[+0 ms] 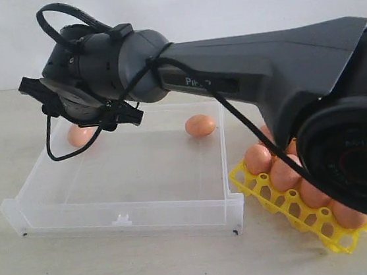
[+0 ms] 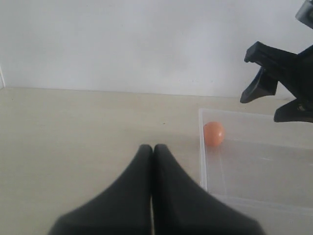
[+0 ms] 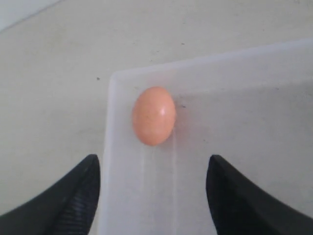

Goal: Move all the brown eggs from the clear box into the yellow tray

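The clear box (image 1: 73,213) holds two brown eggs: one (image 1: 77,135) in its far left corner, another (image 1: 200,125) by the far wall. My right gripper (image 1: 83,114) hangs open well above the corner egg (image 3: 154,116), not touching it. In the right wrist view the gripper (image 3: 152,164) straddles the box's side wall (image 3: 110,156). The yellow tray (image 1: 278,201) to the right of the box carries several brown eggs (image 1: 284,172). My left gripper (image 2: 152,148) is shut and empty over the table outside the box (image 2: 203,147); the corner egg (image 2: 213,133) shows beyond it.
The right arm (image 1: 260,56) stretches across the box and hides part of the tray. A small clip (image 1: 120,219) sits on the box's front lip. Pale tabletop (image 1: 119,271) surrounds the box, with a white wall (image 1: 221,0) behind.
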Robot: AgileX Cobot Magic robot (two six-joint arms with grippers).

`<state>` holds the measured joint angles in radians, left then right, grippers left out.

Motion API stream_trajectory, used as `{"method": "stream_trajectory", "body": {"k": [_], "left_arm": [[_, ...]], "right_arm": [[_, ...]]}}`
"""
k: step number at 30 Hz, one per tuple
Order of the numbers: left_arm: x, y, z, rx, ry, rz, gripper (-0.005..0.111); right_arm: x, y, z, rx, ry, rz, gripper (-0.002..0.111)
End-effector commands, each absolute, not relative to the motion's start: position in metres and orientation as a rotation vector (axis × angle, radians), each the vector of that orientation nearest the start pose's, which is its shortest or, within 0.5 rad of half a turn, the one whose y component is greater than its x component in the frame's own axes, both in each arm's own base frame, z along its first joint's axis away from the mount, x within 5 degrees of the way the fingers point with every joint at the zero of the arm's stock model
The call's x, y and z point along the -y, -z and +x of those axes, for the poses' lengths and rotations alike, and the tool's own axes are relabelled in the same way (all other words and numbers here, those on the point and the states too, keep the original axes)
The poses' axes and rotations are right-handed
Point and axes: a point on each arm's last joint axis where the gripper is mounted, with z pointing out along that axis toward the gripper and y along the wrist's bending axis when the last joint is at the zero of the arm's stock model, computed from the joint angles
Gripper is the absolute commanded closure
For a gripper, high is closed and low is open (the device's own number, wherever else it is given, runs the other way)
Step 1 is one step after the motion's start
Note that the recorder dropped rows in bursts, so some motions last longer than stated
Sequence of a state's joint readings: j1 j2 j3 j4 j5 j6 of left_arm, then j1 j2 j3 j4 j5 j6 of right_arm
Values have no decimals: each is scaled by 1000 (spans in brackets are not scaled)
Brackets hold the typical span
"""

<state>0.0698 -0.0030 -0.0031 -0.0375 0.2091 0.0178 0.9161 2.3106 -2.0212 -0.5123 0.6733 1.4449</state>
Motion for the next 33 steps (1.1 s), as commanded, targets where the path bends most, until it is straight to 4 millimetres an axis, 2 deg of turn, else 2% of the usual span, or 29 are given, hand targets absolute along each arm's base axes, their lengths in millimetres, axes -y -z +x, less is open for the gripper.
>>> {"method": "stream_trajectory", "body": {"k": [1,7,13,24,33], "left_arm": [[-3,-195,56,-1685,-36,-66,111],[-3,-195,56,-1685,-36,-66,111],[-3,-195,56,-1685,-36,-66,111],[-3,-195,56,-1685,-36,-66,111],[-3,-195,56,-1685,-36,-66,111]], "right_arm": [[-409,-216,355,-2325,-800,326,47],[-405,-204,365,-2331,-797,350,47],[-412,-189,368,-2318,-879,329,47],[-411,-158,380,-2330,-867,311,47],[-422,-159,391,-2279,-898,275,47]]}}
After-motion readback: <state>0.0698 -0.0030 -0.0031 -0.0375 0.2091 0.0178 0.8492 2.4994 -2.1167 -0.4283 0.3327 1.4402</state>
